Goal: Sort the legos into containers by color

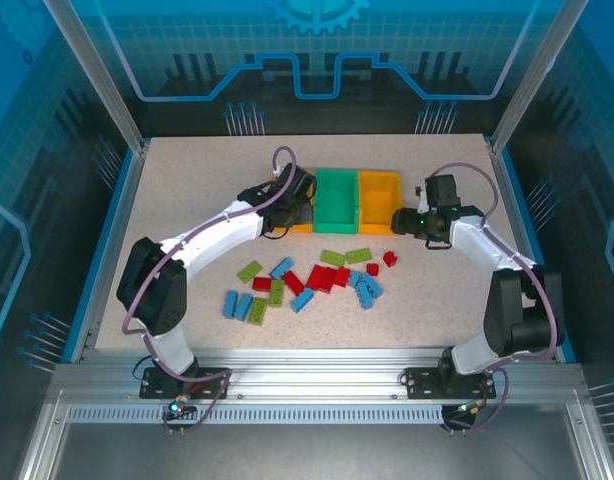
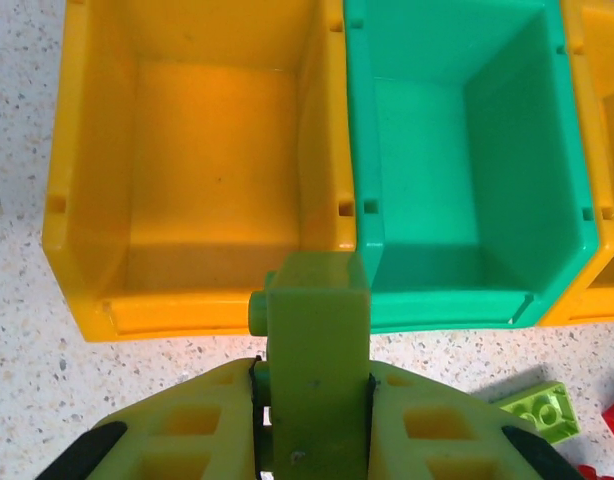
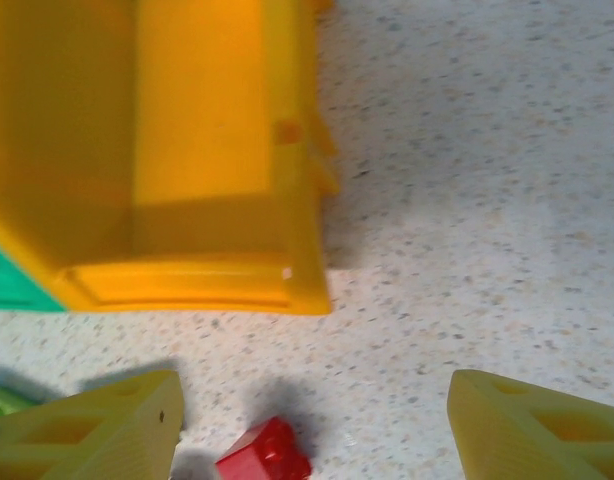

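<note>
I'm looking at a pale speckled table (image 1: 187, 190). Toward its far middle, the three joined containers (image 1: 359, 200) sit in a row: yellow bin (image 2: 87, 200), green bin (image 1: 337, 223), yellow bin (image 1: 373, 226). In front of them the legos (image 1: 317, 278) lie scattered, red, blue and lime green, with one small red brick (image 1: 389, 258) off to the right.

No lettering, numbers or brand marks can be read anywhere. The only sign is a gear emblem (image 1: 317, 10) on the blue back panel (image 1: 187, 50) at 12 o'clock, with circuit-style lines printed beneath it.
</note>
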You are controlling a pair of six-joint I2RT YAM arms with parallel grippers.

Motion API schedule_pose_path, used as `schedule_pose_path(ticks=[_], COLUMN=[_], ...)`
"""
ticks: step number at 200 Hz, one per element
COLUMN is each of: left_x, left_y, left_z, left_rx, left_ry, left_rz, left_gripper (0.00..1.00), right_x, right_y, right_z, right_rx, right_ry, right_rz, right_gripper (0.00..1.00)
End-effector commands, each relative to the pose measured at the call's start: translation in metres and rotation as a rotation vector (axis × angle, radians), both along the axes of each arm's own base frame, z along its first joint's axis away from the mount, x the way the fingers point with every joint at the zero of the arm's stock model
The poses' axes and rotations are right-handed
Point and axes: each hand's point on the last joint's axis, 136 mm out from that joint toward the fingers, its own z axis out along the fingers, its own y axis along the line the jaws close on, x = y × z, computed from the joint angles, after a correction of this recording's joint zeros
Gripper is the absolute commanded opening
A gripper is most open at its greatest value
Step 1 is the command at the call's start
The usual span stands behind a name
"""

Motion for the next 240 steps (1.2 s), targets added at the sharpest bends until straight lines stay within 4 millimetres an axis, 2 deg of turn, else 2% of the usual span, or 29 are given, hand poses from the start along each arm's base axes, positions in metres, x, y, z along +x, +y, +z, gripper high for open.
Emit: schedule_pose_path(ticks=[1, 37, 65, 92, 103, 125, 159, 179, 212, 240], left_x=[0.021, 0.048, 0.06, 0.065, 0.064, 0.057, 0.038, 0.021, -0.007, -0.026], left_y=[0.017, 0.033, 0.037, 0.034, 0.033, 0.028, 0.029, 0.031, 0.034, 0.038], left_z=[-0.013, -0.036, -0.04, -0.041, -0.041, -0.034, -0.018, -0.013, -0.02, -0.024], left_rx=[0.066, 0.08, 0.072, 0.064, 0.055, 0.028, 0.0, -0.005, 0.0, 0.001], left_ry=[0.009, 0.037, 0.026, 0.023, 0.027, 0.018, -0.011, -0.017, -0.007, -0.002], left_rz=[0.018, 0.065, 0.085, 0.08, 0.077, 0.063, 0.054, 0.041, 0.021, 0.022], left_gripper=[0.23, 0.23, 0.27, 0.34, 0.41, 0.59, 0.78, 0.84, 0.88, 0.9], right_x=[-0.003, -0.018, -0.031, -0.041, -0.044, -0.048, -0.055, -0.064, -0.077, -0.082], right_y=[0.026, 0.051, 0.068, 0.09, 0.096, 0.107, 0.112, 0.107, 0.085, 0.088], right_z=[0.01, 0.004, -0.005, -0.014, -0.02, -0.031, -0.037, -0.038, -0.048, -0.051], right_rx=[0.001, -0.013, -0.017, -0.028, -0.04, -0.057, -0.086, -0.105, -0.18, -0.147], right_ry=[-0.042, 0.005, 0.052, 0.071, 0.089, 0.127, 0.152, 0.164, 0.24, 0.278], right_rz=[0.107, 0.184, 0.219, 0.305, 0.337, 0.388, 0.406, 0.401, 0.331, 0.285], right_gripper=[0.71, 0.71, 0.71, 0.71, 0.72, 0.73, 0.73, 0.73, 0.72, 0.69])
